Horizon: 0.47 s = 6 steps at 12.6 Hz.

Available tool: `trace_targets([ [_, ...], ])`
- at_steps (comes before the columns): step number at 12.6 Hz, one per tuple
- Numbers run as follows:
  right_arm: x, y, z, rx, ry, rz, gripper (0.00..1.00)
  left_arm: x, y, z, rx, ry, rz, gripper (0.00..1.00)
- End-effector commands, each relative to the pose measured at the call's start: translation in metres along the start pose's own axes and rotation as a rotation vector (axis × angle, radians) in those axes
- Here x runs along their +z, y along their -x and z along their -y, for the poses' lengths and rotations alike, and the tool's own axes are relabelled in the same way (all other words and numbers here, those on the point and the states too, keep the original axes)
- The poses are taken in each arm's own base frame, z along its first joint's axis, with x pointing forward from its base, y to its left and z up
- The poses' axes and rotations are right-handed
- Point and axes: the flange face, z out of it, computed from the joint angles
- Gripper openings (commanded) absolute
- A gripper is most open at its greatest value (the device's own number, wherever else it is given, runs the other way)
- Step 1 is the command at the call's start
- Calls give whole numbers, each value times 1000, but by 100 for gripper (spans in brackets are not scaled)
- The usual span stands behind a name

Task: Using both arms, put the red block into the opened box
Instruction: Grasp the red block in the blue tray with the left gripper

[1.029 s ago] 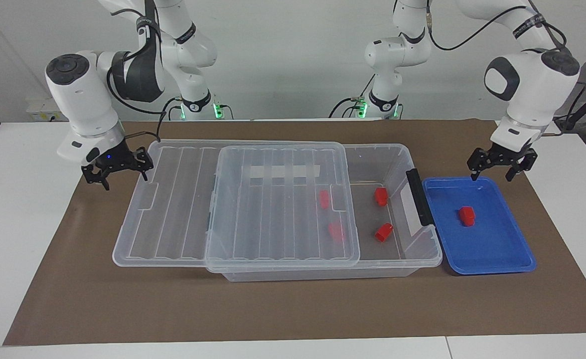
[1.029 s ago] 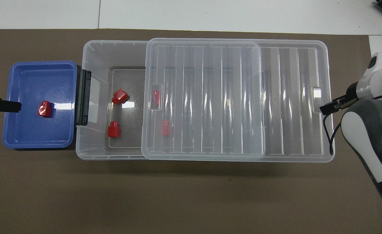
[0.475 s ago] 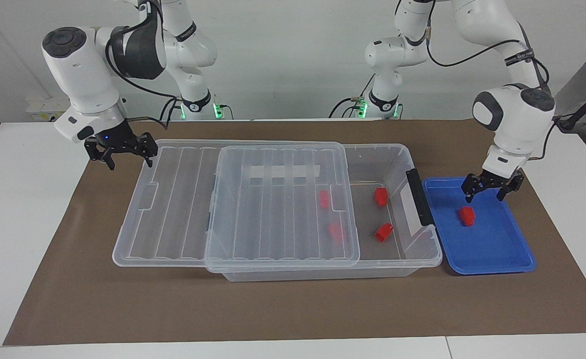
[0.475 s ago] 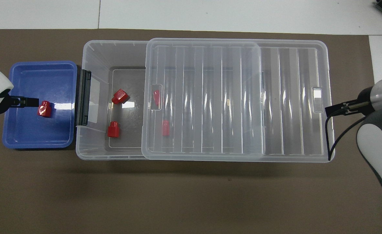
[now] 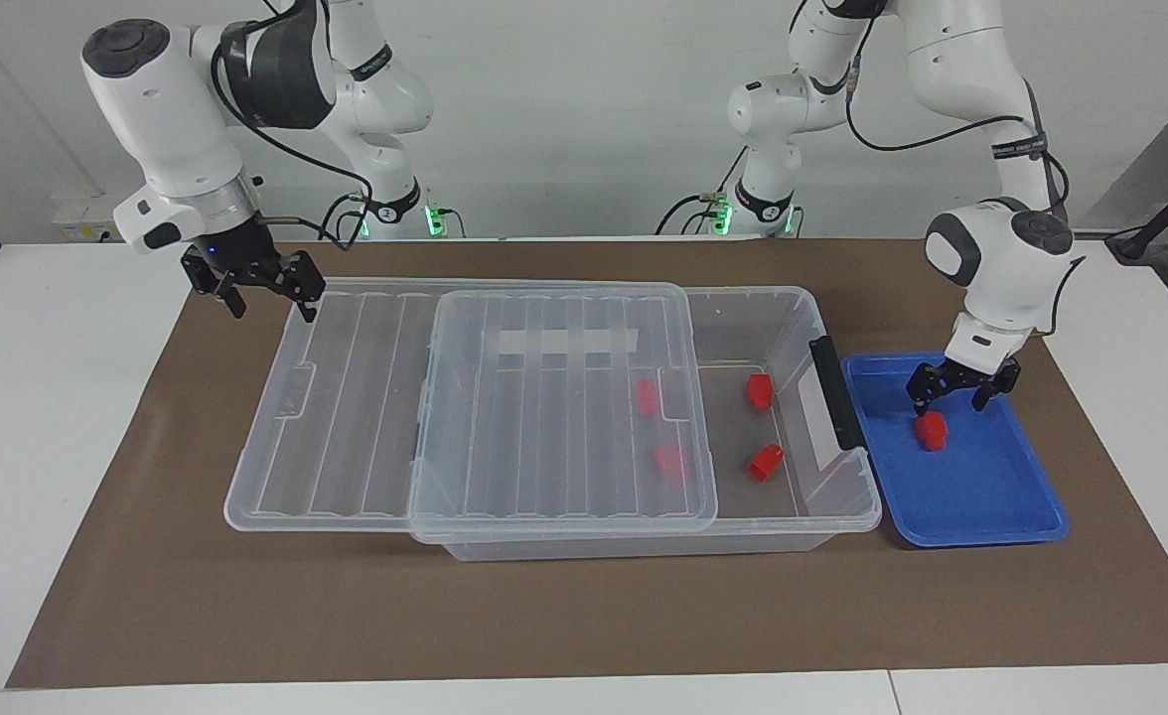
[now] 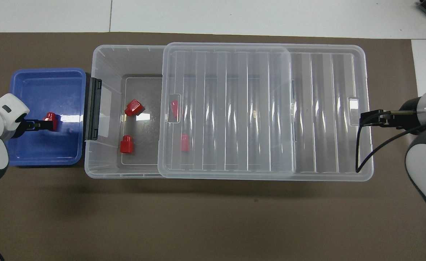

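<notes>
Brown paper covers the bench, where the left gripper (image 5: 952,395), jaws spread and empty, hangs just above the red block (image 5: 932,430) in the blue tray (image 5: 991,506) and should descend squarely before closing, while the right gripper (image 5: 264,291), released, moves up and away from the box (image 5: 793,318) lid's end.

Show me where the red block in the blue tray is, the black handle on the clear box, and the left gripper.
red block (image 5: 932,429), facing view, its upper face.
black handle (image 5: 835,391), facing view, middle of the bar.
left gripper (image 5: 953,399), facing view, midway between its open fingertips, above the block.
</notes>
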Motion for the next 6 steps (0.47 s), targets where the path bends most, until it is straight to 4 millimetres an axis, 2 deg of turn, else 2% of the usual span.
trace_targets([
  [1, -44, 3, 6, 34, -23, 3, 100, 14, 1, -10, 1, 8, -4, 100],
  [4, -92, -10, 19, 41, -9, 21, 100, 30, -1, -15, 10, 5, -26, 100],
  [6, -110, -20, 20, 67, -10, 44, 99, 32, -3, -17, 12, 4, -35, 97],
])
